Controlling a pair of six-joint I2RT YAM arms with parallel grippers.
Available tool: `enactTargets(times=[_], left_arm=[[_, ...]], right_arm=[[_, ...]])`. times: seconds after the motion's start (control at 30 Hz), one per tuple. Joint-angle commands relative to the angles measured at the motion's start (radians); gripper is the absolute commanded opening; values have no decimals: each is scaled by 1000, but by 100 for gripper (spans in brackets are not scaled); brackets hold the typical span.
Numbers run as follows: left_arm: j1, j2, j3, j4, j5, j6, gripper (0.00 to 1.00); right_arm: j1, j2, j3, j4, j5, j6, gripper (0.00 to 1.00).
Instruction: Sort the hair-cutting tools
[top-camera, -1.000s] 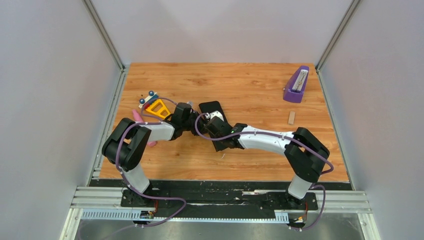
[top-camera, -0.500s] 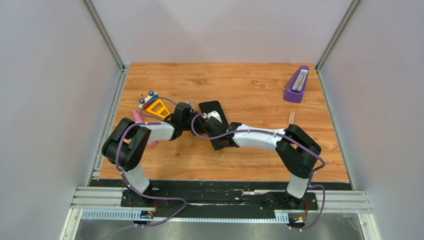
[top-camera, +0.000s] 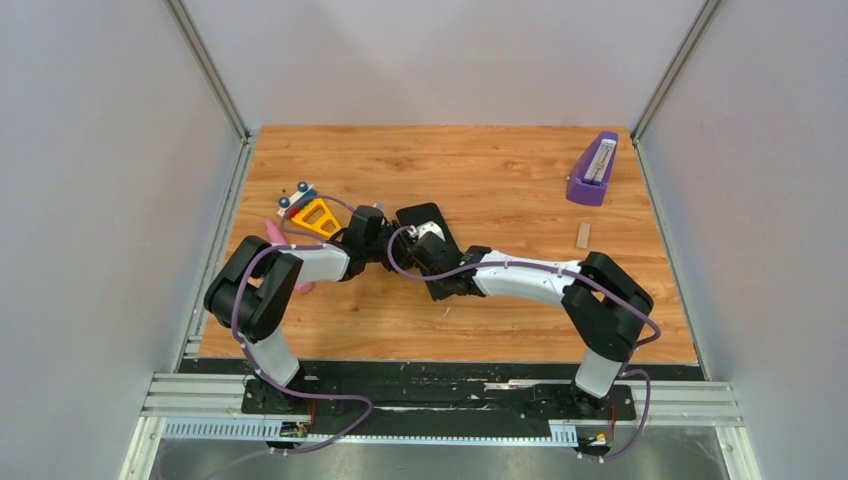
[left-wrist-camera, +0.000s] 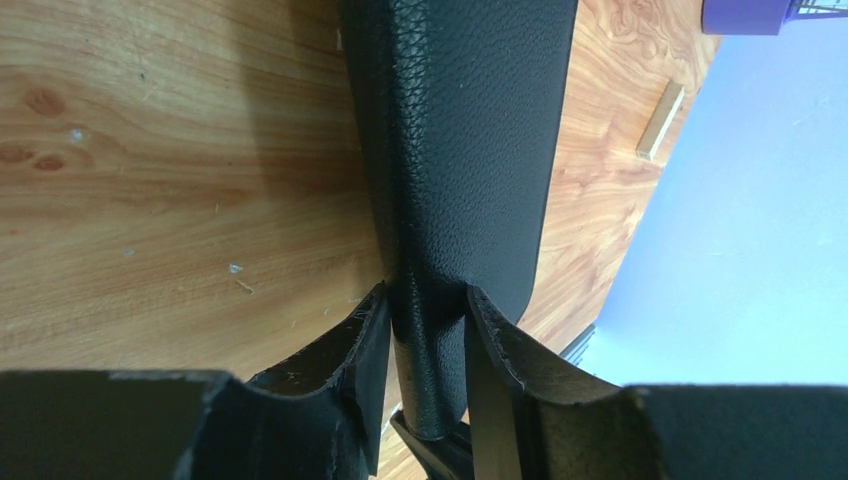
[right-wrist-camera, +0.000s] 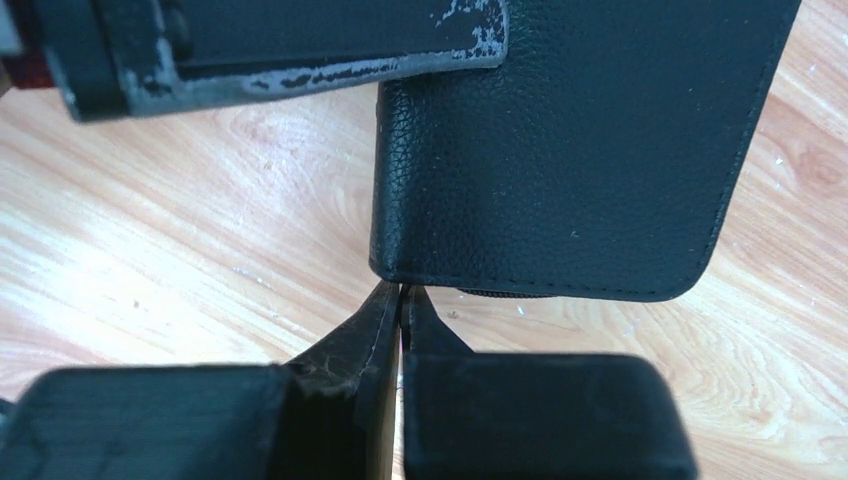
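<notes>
The combs and scissors are hidden or out of view. A black zip case (top-camera: 422, 216) lies on the wooden table between both arms. My left gripper (top-camera: 392, 252) is partly open around the case's edge. In the left wrist view the case (left-wrist-camera: 460, 150) runs away from the gripper (left-wrist-camera: 428, 320), its edge between both fingers. My right gripper (top-camera: 418, 262) is shut. In the right wrist view its tips (right-wrist-camera: 402, 295) meet right at the near corner of the case (right-wrist-camera: 580, 150), beside the zip. Whether they pinch a zip pull is hidden.
A yellow triangular object (top-camera: 316, 216) and a blue-knobbed item (top-camera: 297, 193) lie at the left, with a pink tube (top-camera: 272, 230) beside them. A purple box (top-camera: 592, 170) stands at the far right, and a small wooden block (top-camera: 583, 235) lies nearer.
The right arm's elbow swung a little left, then partly back. Both grippers stay at the case, which has barely shifted.
</notes>
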Motion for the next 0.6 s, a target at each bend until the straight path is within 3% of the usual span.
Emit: enactTargets(times=[0.0, 0.33, 0.57], left_arm=[[3, 23, 30, 4, -50, 15, 39], [52, 56, 37, 13, -84, 17, 20], [81, 51, 29, 1, -80, 40, 7]], right_arm=[[-2, -98, -48, 45, -100, -25, 0], [-42, -167, -200, 45, -189, -33, 0], [-151, -229, -287, 53, -181, 1, 0]])
